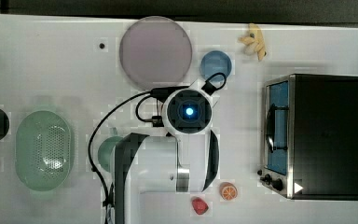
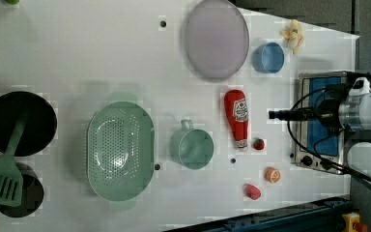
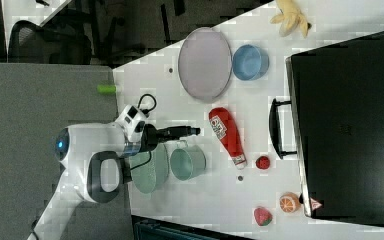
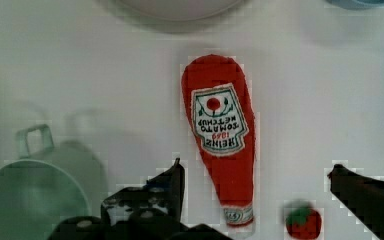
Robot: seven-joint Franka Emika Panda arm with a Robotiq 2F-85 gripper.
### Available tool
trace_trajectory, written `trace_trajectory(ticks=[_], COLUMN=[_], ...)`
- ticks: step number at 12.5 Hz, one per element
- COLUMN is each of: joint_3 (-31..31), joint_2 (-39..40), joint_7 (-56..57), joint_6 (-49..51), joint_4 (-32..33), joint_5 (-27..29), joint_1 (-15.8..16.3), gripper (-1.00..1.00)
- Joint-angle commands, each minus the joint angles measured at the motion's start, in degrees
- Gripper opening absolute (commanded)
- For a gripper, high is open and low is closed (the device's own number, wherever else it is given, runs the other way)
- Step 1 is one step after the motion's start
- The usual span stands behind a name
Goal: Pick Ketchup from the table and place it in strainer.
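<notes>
Wrist view: ketchup bottle (image 4: pixel 223 135) lies flat on the white table (image 4: pixel 320 80), label up, cap end between the two dark fingers (image 4: pixel 172 182). Gripper (image 4: pixel 255 187) spread wide, straddling the neck, holding nothing, no contact seen. Small strawberry (image 4: pixel 303 223) just beside the cap. Left view: teal cup (image 2: pixel 192 146) sits between the bottle and the strainer (image 2: pixel 120 151), which holds nothing. Judgement: pick not yet made; descent, clamp, lift, carry past the cup and release all remain.

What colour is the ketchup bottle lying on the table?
Red with a white label, the ketchup bottle shows best in the wrist view.
</notes>
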State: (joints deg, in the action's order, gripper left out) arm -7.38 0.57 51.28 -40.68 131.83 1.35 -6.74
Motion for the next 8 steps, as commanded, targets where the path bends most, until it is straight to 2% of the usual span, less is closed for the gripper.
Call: trace_trajectory(ticks=[1, 3, 8], joint_3=[-0.3, -0.4, -0.4], joint_2=[4.2, 8.0, 15.4], joint_7=[4.9, 4.8, 4.7], joint_6=[-4.9, -8.3, -14.6], joint_4=[2.2, 2.2, 2.6], joint_5=[-2.6, -5.1, -5.1], joint_1=[-0.4, -0.3, -0.3], gripper=[1.00, 1.00, 1.00])
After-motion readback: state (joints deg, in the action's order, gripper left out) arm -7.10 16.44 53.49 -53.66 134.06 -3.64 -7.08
